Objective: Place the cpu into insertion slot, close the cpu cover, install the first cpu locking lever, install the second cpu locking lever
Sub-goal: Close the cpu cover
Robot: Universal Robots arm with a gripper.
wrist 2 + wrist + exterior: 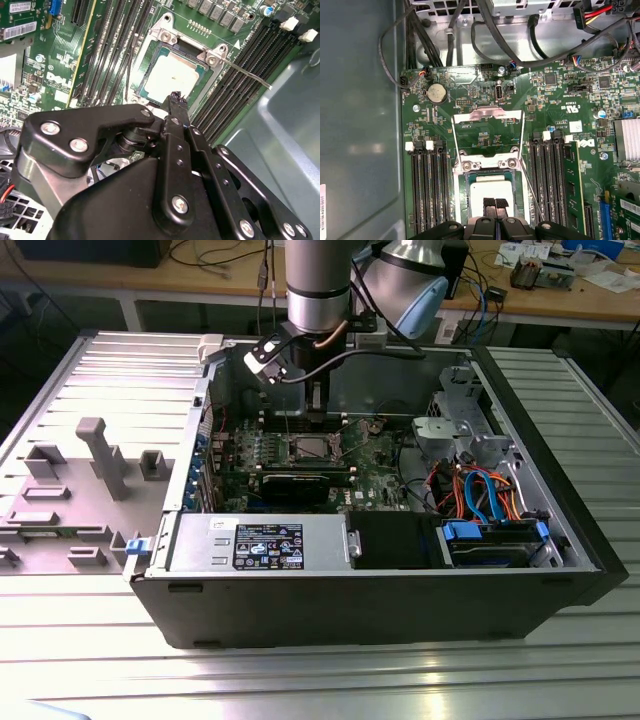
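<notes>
First wrist view: cpu cover (487,116) flipped open. Second wrist view: lever (250,74) sticking free. Gripper (495,203) fingers pressed together, empty, tips over the seated cpu (491,189).

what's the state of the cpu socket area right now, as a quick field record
cpu: lying in the insertion slot, metal top up
cpu cover: open, swung back flat over the board
locking lever: unlatched, thin rod sticking out free beside the socket
gripper: fingertips together over the cpu, contact unclear
memory slots: on both sides of the socket
</notes>
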